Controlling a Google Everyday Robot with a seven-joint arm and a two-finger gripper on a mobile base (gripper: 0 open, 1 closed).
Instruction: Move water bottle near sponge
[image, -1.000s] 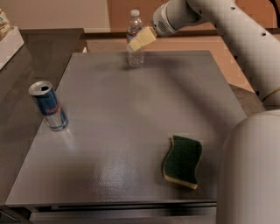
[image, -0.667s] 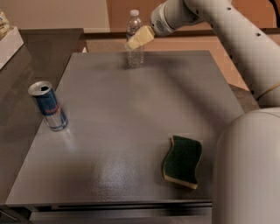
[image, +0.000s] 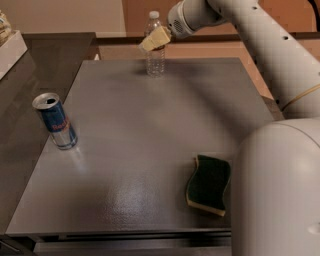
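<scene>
The water bottle (image: 155, 50), clear and ribbed with a white cap, stands upright at the far edge of the grey table (image: 150, 130). My gripper (image: 152, 41) reaches in from the upper right, with its pale yellow fingertips in front of the bottle's upper half. The sponge (image: 209, 185), dark green over pale yellow foam, lies flat at the near right of the table, far from the bottle and close beside my arm's white body.
A blue-and-silver drink can (image: 55, 121) stands open at the table's left side. A dark counter (image: 30, 75) adjoins the table on the left. My white arm (image: 270, 65) spans the right side, and its base (image: 280, 195) fills the lower right.
The gripper has shifted slightly to the left at the bottle. Bottle, can and sponge have not moved.
</scene>
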